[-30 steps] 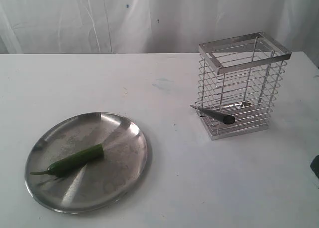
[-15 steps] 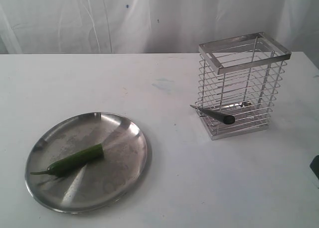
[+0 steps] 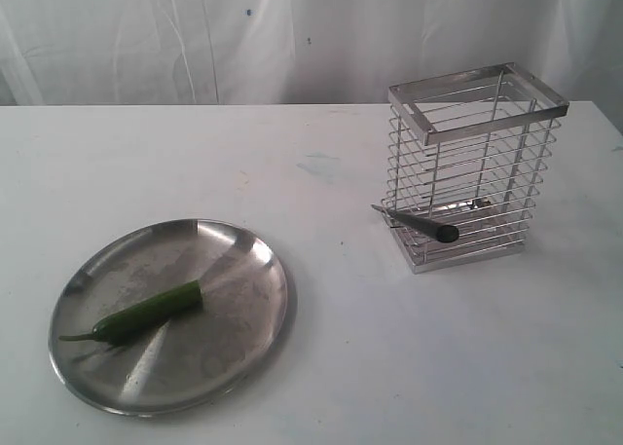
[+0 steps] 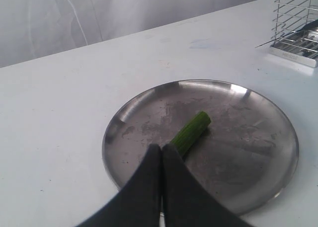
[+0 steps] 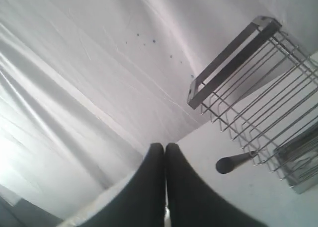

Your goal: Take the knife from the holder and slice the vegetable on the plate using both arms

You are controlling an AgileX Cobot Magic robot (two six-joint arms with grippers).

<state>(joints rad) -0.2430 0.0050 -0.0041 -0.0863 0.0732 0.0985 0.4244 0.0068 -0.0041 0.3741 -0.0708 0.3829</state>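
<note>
We are seeing the knife lying low in the holder, its black handle poking out through the wires on the side facing the exterior camera and its dark tip also showing outside the wires. The holder is standing upright on the white bench at about 2 o'clock in the exterior view, and the knife is sitting near its base. In the right wrist view we are picking out the same handle jutting from the wire basket.

The green chili pepper is lying on the plate at about 8 o'clock in the exterior view, well apart from the holder, its thin stem pointing toward 8 o'clock and its blunt cut end toward 2 o'clock.

In the left wrist view the left claw is hanging above the plate with its fingers pressed together, holding nothing, its tip over the chili pepper. The right claw is likewise fully closed and empty, facing the basket. Neither arm is showing in the exterior view.
</note>
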